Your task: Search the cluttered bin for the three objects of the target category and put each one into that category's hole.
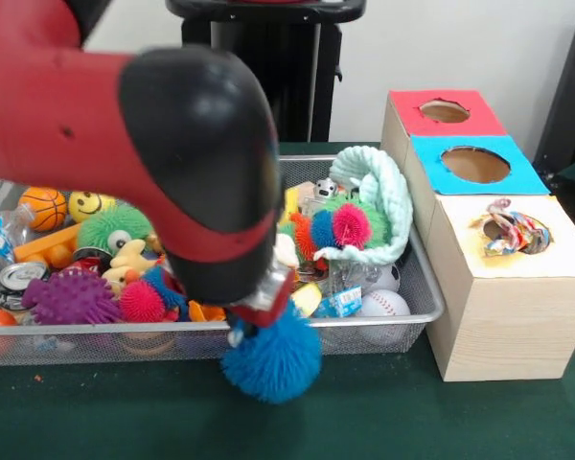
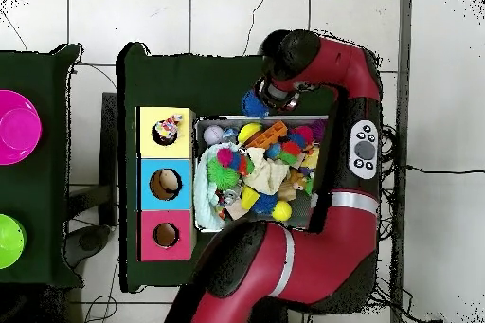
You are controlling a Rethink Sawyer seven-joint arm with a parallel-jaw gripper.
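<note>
Carrying the blue spiky ball (image 1: 270,362), clenched in the tool (image 1: 259,311) beyond the bin's (image 1: 417,278) six o'clock rim, needing lift before swinging toward the boxes (image 1: 503,287) at three o'clock.

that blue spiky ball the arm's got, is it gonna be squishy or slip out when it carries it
The blue spiky ball looks soft: its thin rubbery spikes should squash and grip rather than slip. It is probably light for its size. It hangs below the end effector, outside the mesh bin, so it may wobble when carried.
</note>
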